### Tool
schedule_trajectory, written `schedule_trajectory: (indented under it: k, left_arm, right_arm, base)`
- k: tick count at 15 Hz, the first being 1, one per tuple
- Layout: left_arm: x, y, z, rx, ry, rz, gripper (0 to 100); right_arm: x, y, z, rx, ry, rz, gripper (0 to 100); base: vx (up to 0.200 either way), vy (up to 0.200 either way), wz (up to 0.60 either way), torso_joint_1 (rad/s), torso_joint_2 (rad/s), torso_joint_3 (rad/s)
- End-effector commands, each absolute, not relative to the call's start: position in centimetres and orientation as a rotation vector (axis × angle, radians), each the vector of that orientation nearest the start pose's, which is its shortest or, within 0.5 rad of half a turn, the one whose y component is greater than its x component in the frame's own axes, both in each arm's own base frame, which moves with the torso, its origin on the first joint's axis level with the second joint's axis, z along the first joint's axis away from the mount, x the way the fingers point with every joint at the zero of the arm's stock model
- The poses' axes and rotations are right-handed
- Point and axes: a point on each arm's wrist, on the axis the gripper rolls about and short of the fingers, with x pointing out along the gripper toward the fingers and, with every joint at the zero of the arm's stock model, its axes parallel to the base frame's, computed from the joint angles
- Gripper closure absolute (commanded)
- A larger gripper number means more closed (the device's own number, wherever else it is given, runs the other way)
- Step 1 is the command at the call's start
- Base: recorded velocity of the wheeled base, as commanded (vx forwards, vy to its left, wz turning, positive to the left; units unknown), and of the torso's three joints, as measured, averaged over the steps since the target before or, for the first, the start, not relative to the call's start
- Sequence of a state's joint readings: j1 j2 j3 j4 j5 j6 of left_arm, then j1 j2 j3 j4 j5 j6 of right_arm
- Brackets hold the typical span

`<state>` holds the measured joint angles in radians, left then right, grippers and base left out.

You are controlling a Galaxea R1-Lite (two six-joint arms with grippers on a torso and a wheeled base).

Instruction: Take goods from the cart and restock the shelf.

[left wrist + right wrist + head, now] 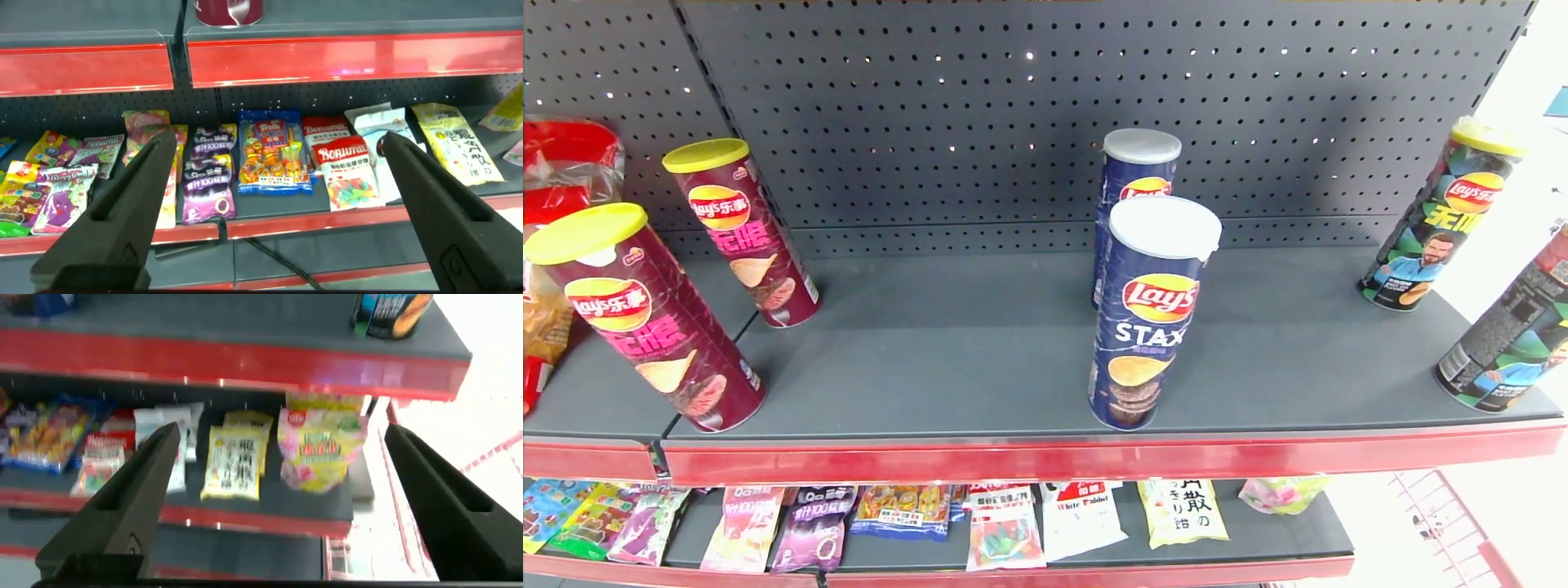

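Chip cans stand on the dark grey shelf [980, 343]: two maroon cans with yellow lids [654, 318] [739, 229] at the left, two blue cans with white lids [1152, 310] [1135, 175] in the middle, and two black-and-green cans [1441, 216] [1507, 335] at the right. My left gripper [274, 175] is open with nothing in it, facing the lower shelf of snack packets [270, 155]. My right gripper [282, 465] is also open with nothing in it, in front of the yellow packet [235, 461] and pink-green packet [319, 445] on the lower shelf.
Red price rails [1094, 457] front both shelves. A red bag [560, 163] sits at the far left of the upper shelf. A pink wire cart edge [1445, 523] shows at the lower right. Wide free room lies between the maroon and blue cans.
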<state>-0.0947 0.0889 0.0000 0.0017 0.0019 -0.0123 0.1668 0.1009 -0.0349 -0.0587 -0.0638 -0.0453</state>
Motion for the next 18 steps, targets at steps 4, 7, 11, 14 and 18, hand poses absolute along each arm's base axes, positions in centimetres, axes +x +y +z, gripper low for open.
schedule_trajectory:
  k: [4,7,11,14,18]
  left_arm:
    - [-1.6,0.1,7.7,0.000,0.095,-0.098,0]
    - [-1.6,0.2,7.7,-0.006,0.092,-0.095,0]
    - [-1.6,0.2,7.7,-0.006,0.091,-0.091,0]
    - [-2.0,0.2,11.0,-0.018,-0.048,-0.108,0]
    - [-1.4,0.1,12.9,-0.037,-0.009,-0.255,0]
  right_arm:
    - [-1.4,-0.5,8.3,-0.051,0.041,0.050,0]
    - [-1.4,-0.5,8.3,-0.037,0.043,0.050,0]
    - [-1.4,-0.5,8.3,-0.011,0.045,0.060,0]
    - [-1.4,-0.5,8.3,-0.011,0.045,0.063,0]
    - [-1.4,-0.5,8.3,-0.014,0.045,0.062,0]
  base:
    - [0.000,0.000,0.00,0.000,0.00,0.000]
    - [0.000,0.000,0.00,0.000,0.00,0.000]
    - [0.000,0.000,0.00,0.000,0.00,0.000]
    - [0.000,0.000,0.00,0.000,0.00,0.000]
    - [0.000,0.000,0.00,0.000,0.00,0.000]
